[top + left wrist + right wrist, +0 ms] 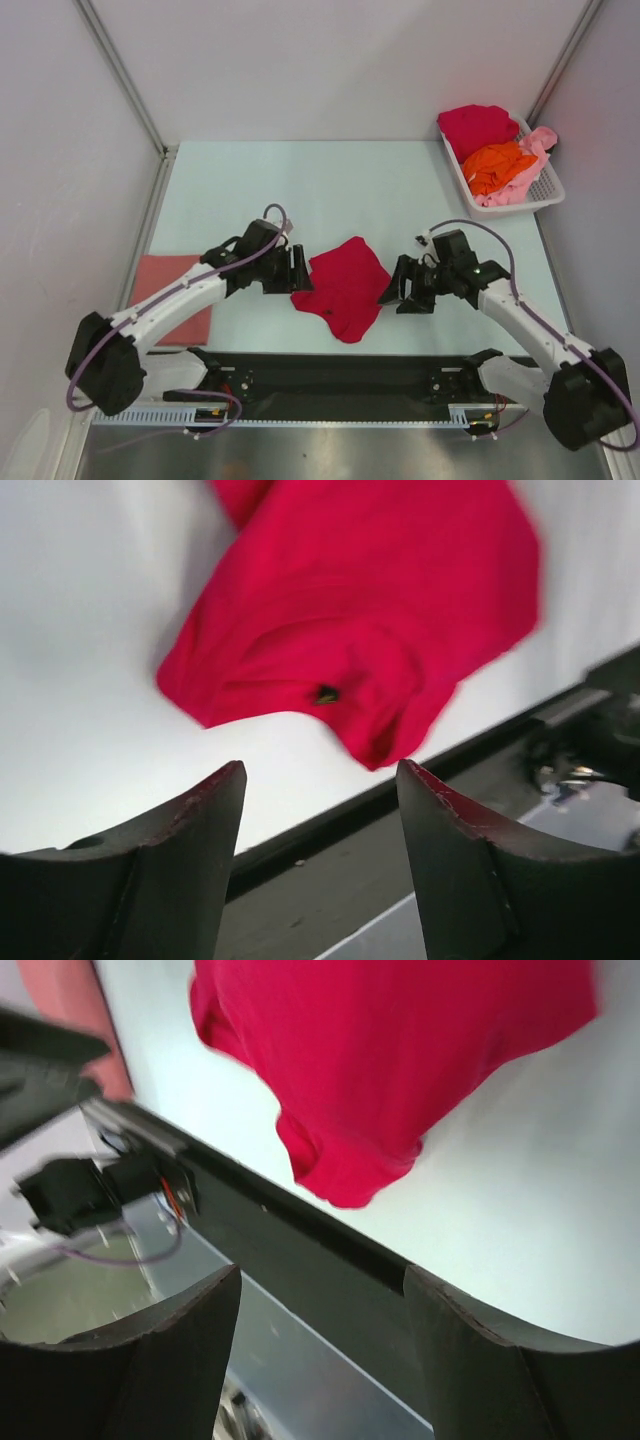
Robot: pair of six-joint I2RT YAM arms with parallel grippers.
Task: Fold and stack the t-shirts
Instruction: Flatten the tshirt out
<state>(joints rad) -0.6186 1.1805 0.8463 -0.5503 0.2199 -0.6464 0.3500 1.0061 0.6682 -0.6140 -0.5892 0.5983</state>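
Pale table and white walls fill your top view. One crimson t-shirt (343,287) lies crumpled and unfolded at the middle of the frame, just above the black rail (340,375) that runs along the lower edge.

Your left gripper (298,270) sits just beside the shirt's left edge. In the left wrist view its fingers (190,830) stand spread apart with nothing between them, and the crimson t-shirt (370,610) lies beyond them in the upper half, blurred. They do not touch the cloth.

Your right gripper (392,287) sits just beside the shirt's right edge. Its fingers (470,1340) are likewise parted and empty, with the crimson t-shirt (380,1050) at the top of that view.

At the left of the top view a dusty salmon pink t-shirt (158,273) lies flat as a folded rectangle, partly under the left arm. It also shows at the upper left of the right wrist view (75,1020).

In the upper right corner the white slotted basket (550,185) holds a second crimson t-shirt (475,125), an orange t-shirt (497,165) and a light pink t-shirt (538,143), all bunched together.
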